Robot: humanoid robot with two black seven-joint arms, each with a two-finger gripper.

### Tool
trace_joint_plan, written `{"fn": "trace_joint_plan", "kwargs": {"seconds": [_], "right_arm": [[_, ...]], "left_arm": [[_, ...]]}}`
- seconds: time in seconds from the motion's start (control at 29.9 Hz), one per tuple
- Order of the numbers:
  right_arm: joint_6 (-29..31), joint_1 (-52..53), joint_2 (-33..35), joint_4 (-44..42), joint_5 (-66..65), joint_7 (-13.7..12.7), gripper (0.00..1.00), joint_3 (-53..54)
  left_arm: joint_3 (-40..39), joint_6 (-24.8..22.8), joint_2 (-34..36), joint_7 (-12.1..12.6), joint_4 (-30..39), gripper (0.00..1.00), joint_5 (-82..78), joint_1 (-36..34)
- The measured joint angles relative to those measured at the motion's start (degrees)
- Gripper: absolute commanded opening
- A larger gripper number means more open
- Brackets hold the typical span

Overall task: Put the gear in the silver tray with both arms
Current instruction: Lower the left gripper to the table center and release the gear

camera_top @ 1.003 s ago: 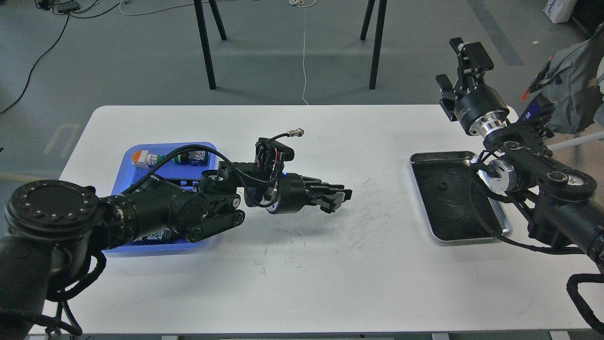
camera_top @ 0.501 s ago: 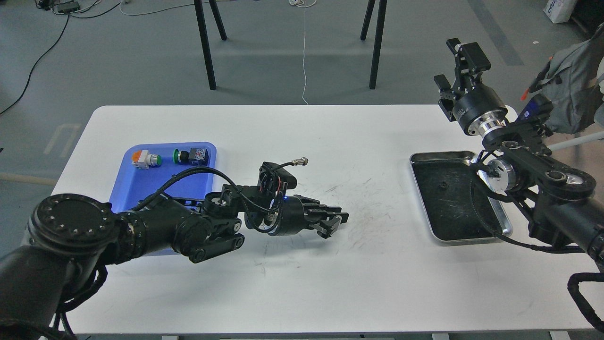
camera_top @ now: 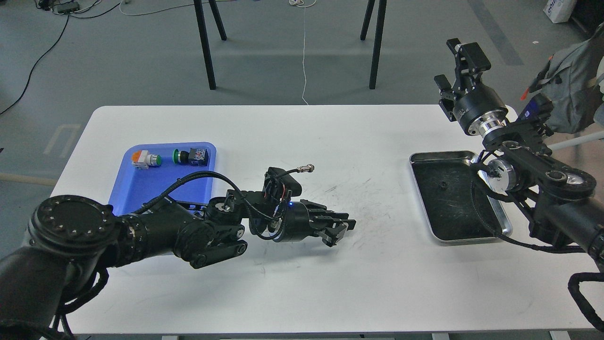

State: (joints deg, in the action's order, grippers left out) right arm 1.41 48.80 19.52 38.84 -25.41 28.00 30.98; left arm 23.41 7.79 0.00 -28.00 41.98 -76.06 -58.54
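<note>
The silver tray (camera_top: 496,234) lies at the table's right side, and a small dark round mark or piece (camera_top: 442,185) shows on its dark floor. No gear can be made out clearly. My left gripper (camera_top: 343,228) hovers low over the middle of the table, pointing right toward the tray. Its dark ridged fingers lie together, and I cannot see anything between them. My right gripper (camera_top: 457,66) is raised above the table's far right corner, behind the tray, with its three fingers spread and nothing in them.
A blue plastic tray (camera_top: 137,189) at the left holds an orange-and-white push button (camera_top: 145,159) and a green-and-black one (camera_top: 191,155); my left arm covers its front part. Grey bag (camera_top: 573,89) at far right. Black stand legs behind the table.
My left arm has swung toward the table's front and slightly right, uncovering the blue tray's back. The right gripper has barely moved.
</note>
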Motion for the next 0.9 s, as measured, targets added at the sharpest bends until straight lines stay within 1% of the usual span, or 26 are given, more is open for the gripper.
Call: {"fn": "trace_joint_plan", "kwargs": {"seconds": [0.3,0.4,0.57,0.67,0.9], "right_arm": [[0.0,0.1,0.0,-0.1,-0.1,0.0,0.95,-0.1],[0.0,0.1,0.0,-0.1,-0.1,0.0,0.95,-0.1],[0.0,0.1,0.0,-0.1,-0.2,0.0,0.95,-0.8],[0.0,0.4,-0.1,-0.1,-0.2,0.0,0.95,-1.6],[0.0,0.7,-0.1,-0.1,-0.1,0.0,0.95,-2.1]], "left_arm": [[0.0,0.6,0.0,0.0,0.0,0.12,-2.1,0.1],[0.0,0.6,0.0,0.0,0.0,0.17,-2.1,0.1],[-0.3,0.3,0.0,0.0,0.0,0.29,-1.9,0.1],[-0.4,0.2,0.0,0.0,0.0,0.34,-1.7,0.2],[-0.5,0.0,0.0,0.0,0.1,0.39,-1.2,0.2]]}}
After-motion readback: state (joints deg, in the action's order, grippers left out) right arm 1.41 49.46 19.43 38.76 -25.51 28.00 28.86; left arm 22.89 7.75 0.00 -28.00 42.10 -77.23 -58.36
